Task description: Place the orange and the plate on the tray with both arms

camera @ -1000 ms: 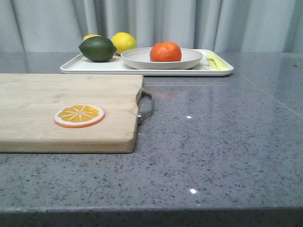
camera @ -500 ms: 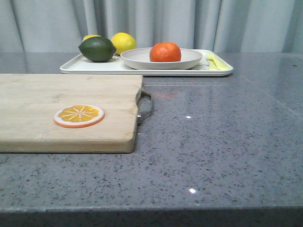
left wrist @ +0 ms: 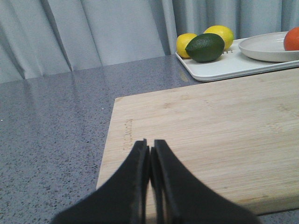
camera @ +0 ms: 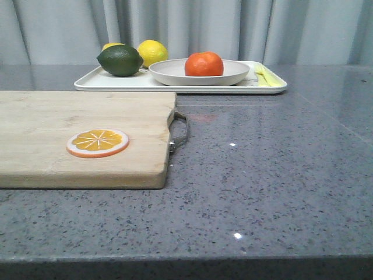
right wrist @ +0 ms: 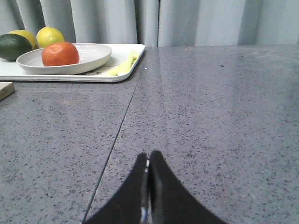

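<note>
Nearest to us, our left gripper (left wrist: 150, 154) hangs above the near part of the wooden cutting board (camera: 81, 137), its fingers pressed together with nothing between them. Our right gripper (right wrist: 148, 163) hovers over the bare grey surface (camera: 274, 175), its fingers likewise closed and empty. Neither arm shows in the front view.

On the cutting board, toward 9 o'clock of the front view, lies a flat orange slice (camera: 97, 143). A dark handle (camera: 179, 133) sticks out of the board's side at 3 o'clock.

Farther back, toward 12 o'clock, the tray (camera: 116, 83) rests on the surface, just beyond the board's far edge. The plate (camera: 175, 71) sits on the tray, and the orange (camera: 204, 64) rests in the plate. At 9 o'clock of the plate, a dark green lime (camera: 119, 60) lies on the tray, touching or nearly touching the rim. Behind it are two yellow lemons (camera: 152, 52). At the tray's 3 o'clock end we see a yellow mark (camera: 265, 76). Grey curtains (camera: 192, 29) hang farthest back.
</note>
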Action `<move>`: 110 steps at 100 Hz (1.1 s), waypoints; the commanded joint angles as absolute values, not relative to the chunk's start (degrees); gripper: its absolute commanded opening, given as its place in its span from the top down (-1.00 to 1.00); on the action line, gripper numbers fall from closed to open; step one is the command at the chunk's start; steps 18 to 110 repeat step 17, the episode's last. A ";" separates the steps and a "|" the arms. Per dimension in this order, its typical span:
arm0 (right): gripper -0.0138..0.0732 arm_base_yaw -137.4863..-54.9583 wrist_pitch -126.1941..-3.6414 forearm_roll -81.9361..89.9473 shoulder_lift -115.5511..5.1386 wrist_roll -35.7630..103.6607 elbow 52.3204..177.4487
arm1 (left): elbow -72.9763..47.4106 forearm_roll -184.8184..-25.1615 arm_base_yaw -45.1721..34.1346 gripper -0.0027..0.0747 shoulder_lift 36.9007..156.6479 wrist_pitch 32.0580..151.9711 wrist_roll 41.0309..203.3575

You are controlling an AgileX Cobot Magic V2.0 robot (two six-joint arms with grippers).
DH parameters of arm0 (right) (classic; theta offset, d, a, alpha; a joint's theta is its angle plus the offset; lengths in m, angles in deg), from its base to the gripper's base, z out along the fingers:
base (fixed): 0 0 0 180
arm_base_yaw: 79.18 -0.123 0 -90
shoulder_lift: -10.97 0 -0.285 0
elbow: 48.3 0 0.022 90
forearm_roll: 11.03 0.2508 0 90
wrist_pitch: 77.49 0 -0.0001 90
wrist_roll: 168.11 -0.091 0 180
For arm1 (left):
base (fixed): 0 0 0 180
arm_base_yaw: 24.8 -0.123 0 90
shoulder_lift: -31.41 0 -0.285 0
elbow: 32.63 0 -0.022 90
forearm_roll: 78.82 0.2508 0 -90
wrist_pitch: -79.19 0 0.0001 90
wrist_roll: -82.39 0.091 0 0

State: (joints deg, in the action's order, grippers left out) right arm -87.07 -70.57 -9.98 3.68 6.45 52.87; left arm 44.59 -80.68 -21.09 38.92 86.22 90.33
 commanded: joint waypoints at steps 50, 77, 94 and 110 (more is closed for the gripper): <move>0.84 -86.74 -74.89 -10.58 4.94 6.41 53.17 | 44.98 -80.80 -21.16 0.98 36.99 81.88 89.65; 0.84 -86.74 -74.89 -10.58 4.94 6.41 53.17 | 44.98 -80.80 -21.16 0.98 36.99 81.88 89.65; 0.84 -86.74 -74.89 -10.58 4.94 6.41 53.17 | 44.98 -80.80 -21.16 0.98 36.99 81.88 89.65; 0.84 -86.74 -74.89 -10.58 4.94 6.41 53.17 | 44.98 -80.80 -21.16 0.98 36.99 81.88 89.65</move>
